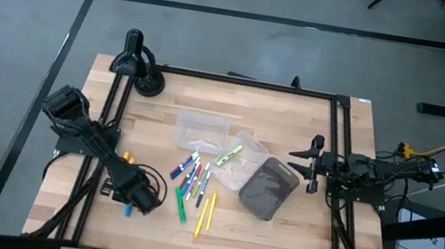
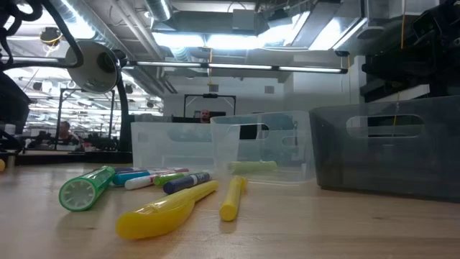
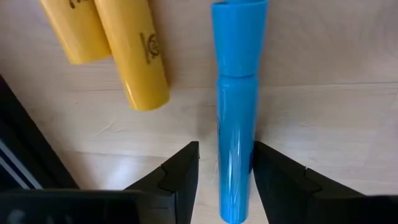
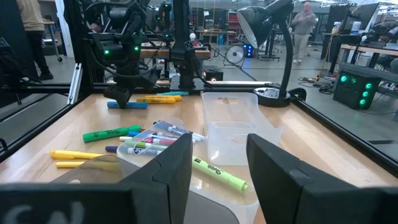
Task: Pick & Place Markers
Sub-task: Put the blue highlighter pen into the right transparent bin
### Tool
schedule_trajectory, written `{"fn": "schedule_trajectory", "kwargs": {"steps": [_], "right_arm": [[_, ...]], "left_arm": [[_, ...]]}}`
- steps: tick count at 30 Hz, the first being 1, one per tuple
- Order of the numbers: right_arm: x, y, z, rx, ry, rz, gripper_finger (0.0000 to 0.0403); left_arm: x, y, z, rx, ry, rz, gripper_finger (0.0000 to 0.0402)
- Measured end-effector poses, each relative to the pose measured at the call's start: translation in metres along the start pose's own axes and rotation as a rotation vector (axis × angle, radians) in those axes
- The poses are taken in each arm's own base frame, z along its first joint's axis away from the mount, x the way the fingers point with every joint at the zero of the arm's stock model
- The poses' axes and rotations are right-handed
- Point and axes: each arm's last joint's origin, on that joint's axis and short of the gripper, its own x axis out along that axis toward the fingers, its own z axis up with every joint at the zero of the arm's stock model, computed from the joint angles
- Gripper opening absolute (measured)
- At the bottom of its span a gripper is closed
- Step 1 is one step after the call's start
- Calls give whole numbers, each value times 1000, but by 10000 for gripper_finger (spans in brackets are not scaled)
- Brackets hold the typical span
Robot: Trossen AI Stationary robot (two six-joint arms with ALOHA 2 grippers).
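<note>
Blue marker (image 3: 236, 124) lies between left end effector (image 3: 225, 180) fingers, gap narrow, contact unclear; the left wrist view shows this. Two yellow markers (image 3: 118, 43) just beside it on desk (image 3: 323, 93). Loose markers (image 1: 192, 182) spread farther out. Right end effector (image 1: 312, 164) waits at desk's right edge, open wide, empty.

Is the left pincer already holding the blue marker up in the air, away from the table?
No: the blue marker lies flat on the wooden table, between the open fingers of the left pincer.
</note>
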Motion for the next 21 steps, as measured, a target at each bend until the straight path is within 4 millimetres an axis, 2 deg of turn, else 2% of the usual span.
{"fn": "schedule_trajectory", "kwargs": {"steps": [12,21], "right_arm": [[0,0,0,-1,0,0,152],[0,0,0,-1,0,0,152]], "left_arm": [[1,1,2,52,-12,2,135],[2,0,2,121,-16,-7,57]]}}
